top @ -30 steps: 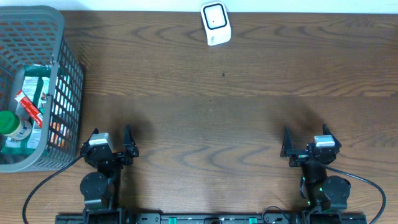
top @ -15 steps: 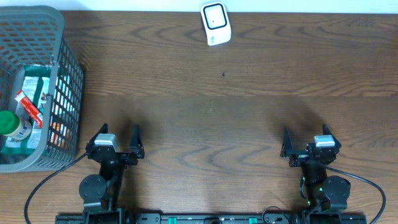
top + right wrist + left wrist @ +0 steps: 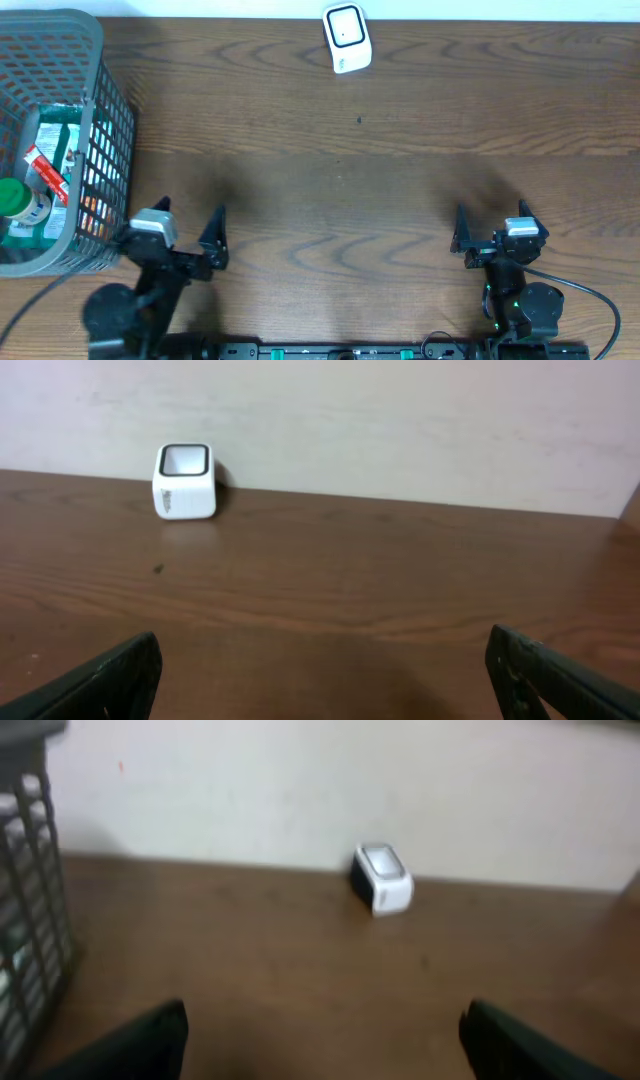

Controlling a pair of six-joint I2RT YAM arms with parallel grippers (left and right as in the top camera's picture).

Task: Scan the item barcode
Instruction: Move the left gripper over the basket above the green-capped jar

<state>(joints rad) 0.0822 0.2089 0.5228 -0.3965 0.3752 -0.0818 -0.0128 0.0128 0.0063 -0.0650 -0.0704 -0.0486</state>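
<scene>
Plainly, the goods to be scanned lie in the grey mesh basket (image 3: 108,140) at the left edge of the bench (image 3: 330,180): a green packet (image 3: 58,135) leaning against the inner wall, a red and white tube (image 3: 45,168) lying across it, and a green-capped bottle (image 3: 14,200) toward the near left corner; nothing grips any of them, and no barcode can be made out at this size. The white scanner (image 3: 346,38) stands at the far edge of the bench, near the middle and well apart from the basket, its dark-framed window facing upward (the right wrist view shows it as a small white block with a black-rimmed top, just in front of the pale wall (image 3: 400,420)); the left wrist view, somewhat blurred, has it far ahead and slightly right of centre, with the basket's bars at the left border. The left fingers (image 3: 217,232) hover at the near edge, close beside the basket's near right corner, spread wide with only bare wood between them; the right fingers (image 3: 459,228) sit at the near right of the bench, well apart from basket and scanner alike, likewise spread wide and holding nothing; black cables (image 3: 585,295) trail behind them toward the near edge.
</scene>
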